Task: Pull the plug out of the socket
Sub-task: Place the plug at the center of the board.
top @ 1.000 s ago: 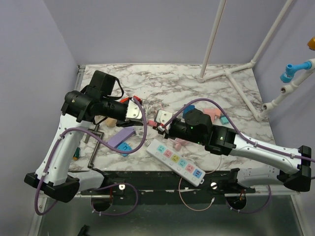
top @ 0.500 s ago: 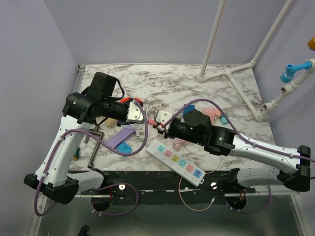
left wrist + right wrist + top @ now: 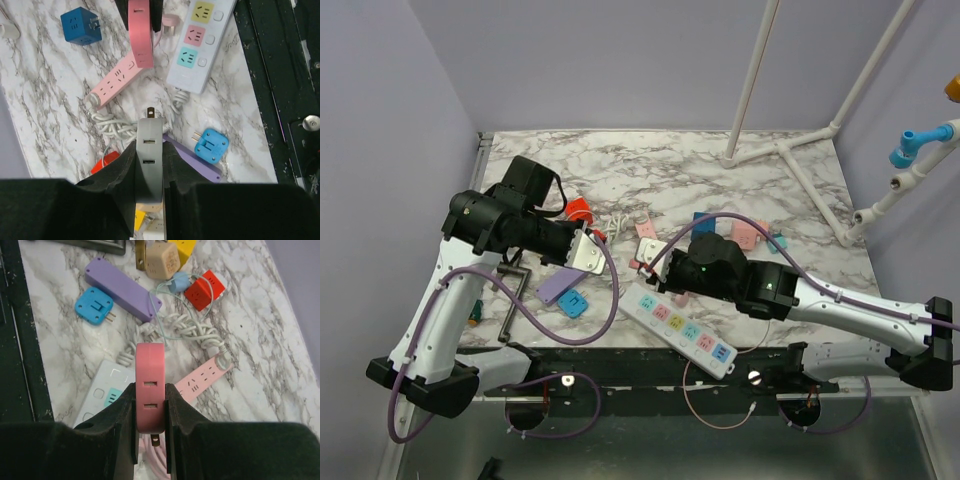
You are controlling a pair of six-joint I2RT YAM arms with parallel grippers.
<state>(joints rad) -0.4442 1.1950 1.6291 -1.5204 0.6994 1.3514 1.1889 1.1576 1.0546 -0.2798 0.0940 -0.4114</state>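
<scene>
Marble table, purple power strip, red cube adapter

Smooth marble-pattern table, white with grey veins, a little shiny. Matt grey plastic on the grey adaptor, with a bare metal prong at its tip. Smooth plastic with a faint gloss on the pink adaptor, and a brass-coloured prong. Black, matt, foam-like fingers on the left gripper and the right gripper. Glossy white plastic on the power strip. Smooth white coating on the coiled cord.
</scene>
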